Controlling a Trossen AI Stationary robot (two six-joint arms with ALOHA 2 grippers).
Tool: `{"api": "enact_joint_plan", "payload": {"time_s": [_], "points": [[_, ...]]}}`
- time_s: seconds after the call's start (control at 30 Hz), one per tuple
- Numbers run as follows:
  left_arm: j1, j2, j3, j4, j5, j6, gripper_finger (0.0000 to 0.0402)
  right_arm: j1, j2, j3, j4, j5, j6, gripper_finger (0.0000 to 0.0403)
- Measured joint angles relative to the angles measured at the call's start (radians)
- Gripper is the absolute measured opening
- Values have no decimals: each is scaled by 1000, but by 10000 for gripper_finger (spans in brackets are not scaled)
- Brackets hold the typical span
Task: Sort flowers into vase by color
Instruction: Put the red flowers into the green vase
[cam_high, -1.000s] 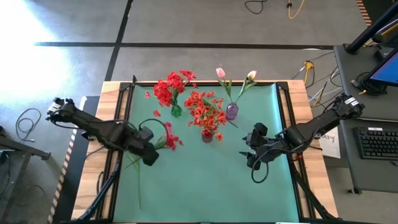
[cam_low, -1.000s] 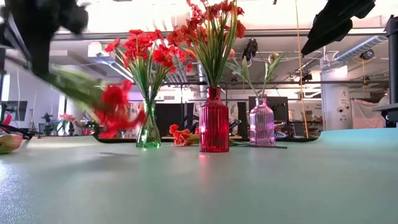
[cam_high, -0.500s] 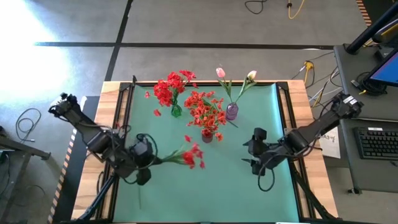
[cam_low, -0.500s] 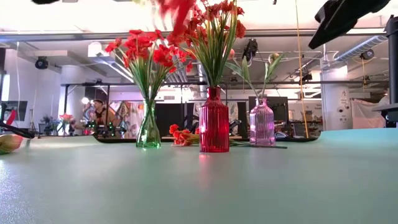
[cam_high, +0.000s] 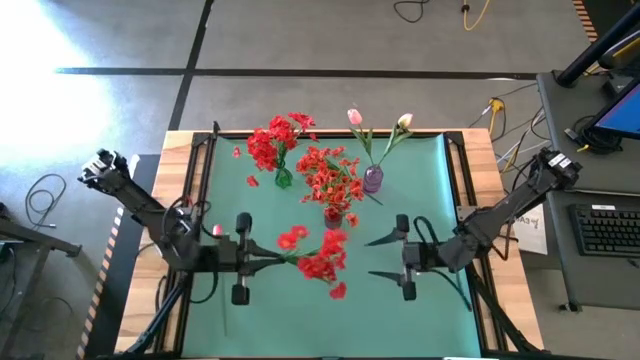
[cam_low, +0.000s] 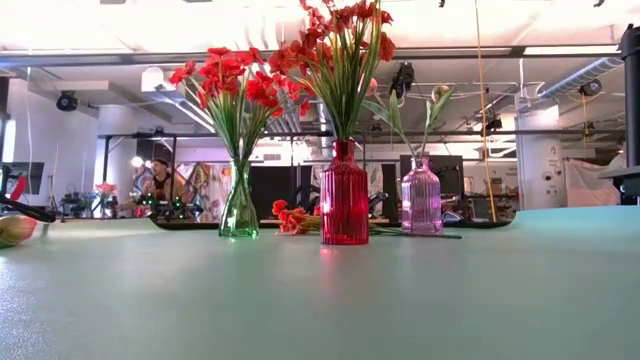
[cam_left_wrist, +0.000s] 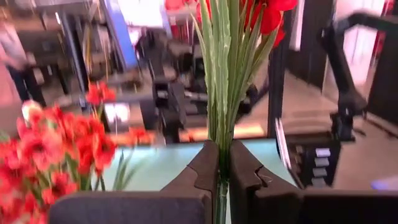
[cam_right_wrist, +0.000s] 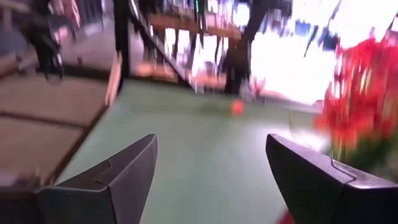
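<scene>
A red flower (cam_high: 318, 257) hangs above the bench (cam_high: 300, 320), in front of the red vase (cam_high: 333, 218), its stem clenched in the left gripper (cam_high: 243, 258). The right gripper (cam_high: 385, 257) faces it from the right, fingers (cam_right_wrist: 118, 177) spread wide and holding nothing.

The right wrist view is blurring a red bunch (cam_right_wrist: 364, 99) at its edge, and an orange spot (cam_right_wrist: 237, 107) on the mat (cam_right_wrist: 205, 155) is staying too smeared to identify. The left wrist view is cutting off the held flower's (cam_left_wrist: 227, 68) blossoms at the frame's edge. The low view is showing neither gripper, and its edge is clipping a bud (cam_low: 12, 229).
</scene>
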Motion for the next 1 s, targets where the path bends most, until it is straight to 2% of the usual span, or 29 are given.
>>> {"api": "enact_joint_plan", "payload": {"time_s": [0.13,0.33,0.5,0.67,0.83,1.0], "points": [[1,0,-108,247,1,110,0,0,57,50,136,0,-136,292],[8,0,-223,445,8,169,0,-35,155,192,148,0,-184,292],[26,0,-275,544,41,206,0,-88,234,307,77,2,-183,285],[75,0,-285,646,59,314,0,-115,301,419,-46,7,-181,270],[185,0,-256,734,154,410,0,-127,310,495,-183,26,-156,256],[292,5,-219,730,389,426,0,-132,288,514,-232,60,-154,248]]}}
